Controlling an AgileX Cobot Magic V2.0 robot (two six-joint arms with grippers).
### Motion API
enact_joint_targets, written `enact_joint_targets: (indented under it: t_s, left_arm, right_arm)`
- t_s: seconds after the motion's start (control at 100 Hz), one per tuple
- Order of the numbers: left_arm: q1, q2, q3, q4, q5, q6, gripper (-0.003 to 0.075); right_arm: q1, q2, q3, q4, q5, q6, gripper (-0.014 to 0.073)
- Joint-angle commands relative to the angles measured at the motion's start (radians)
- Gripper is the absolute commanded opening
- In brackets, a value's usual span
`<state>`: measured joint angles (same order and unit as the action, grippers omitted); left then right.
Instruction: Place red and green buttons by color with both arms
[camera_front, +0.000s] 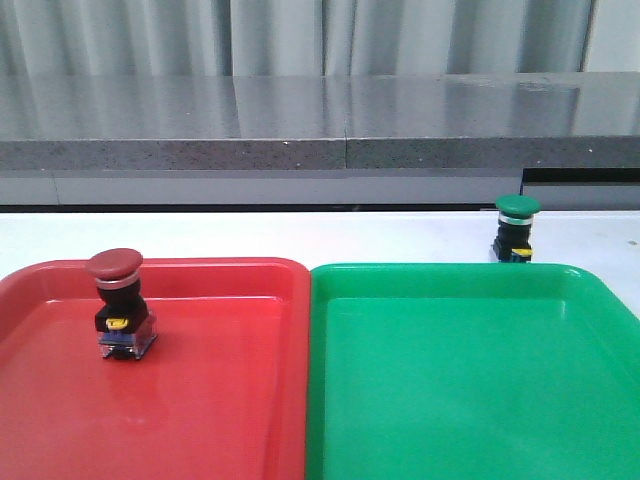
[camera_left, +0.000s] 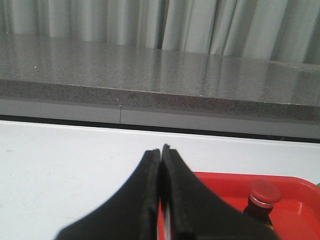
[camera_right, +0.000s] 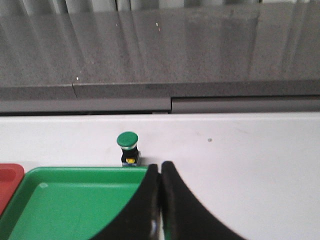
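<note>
The red button (camera_front: 118, 305) stands upright inside the red tray (camera_front: 220, 400), near its far left corner; it also shows in the left wrist view (camera_left: 263, 197). The green button (camera_front: 516, 228) stands upright on the white table just behind the green tray (camera_front: 470, 390); it also shows in the right wrist view (camera_right: 128, 148). My left gripper (camera_left: 160, 150) is shut and empty, above the red tray's edge (camera_left: 220, 182). My right gripper (camera_right: 160, 166) is shut and empty, over the green tray's far right corner (camera_right: 75, 200), short of the green button. Neither gripper shows in the front view.
The two trays lie side by side, touching, at the front of the white table (camera_front: 300, 235). A grey stone ledge (camera_front: 300, 125) runs along the back of the table, with grey curtains behind it.
</note>
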<state>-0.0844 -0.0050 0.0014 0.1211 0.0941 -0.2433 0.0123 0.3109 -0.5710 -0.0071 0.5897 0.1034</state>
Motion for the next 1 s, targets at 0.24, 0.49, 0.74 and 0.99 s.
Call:
enact_joint_targets:
  t_s: [0.24,0.49,0.74,0.99]
  left_arm:
    - [0.003,-0.031,0.041,-0.004,-0.082,-0.003,-0.0019]
    - [0.003,-0.031,0.041,-0.004,-0.082,-0.003,-0.0019]
    - [0.003,-0.031,0.041,-0.004,-0.082,-0.003,-0.0019]
    - [0.003,-0.031,0.041,-0.004,-0.082,-0.003,-0.0019]
  right_arm:
    - [0.000,0.268,-0.159,-0.006,0.047,-0.003,-0.0067]
    - [0.000,0.372,-0.155,-0.005,0.080,-0.003,-0.0042]
    - [0.000,0.403,-0.155,-0.004,0.108,-0.003,0.0403]
    - [0.000,0.406,-0.155,0.038,0.075,-0.003,0.0562]
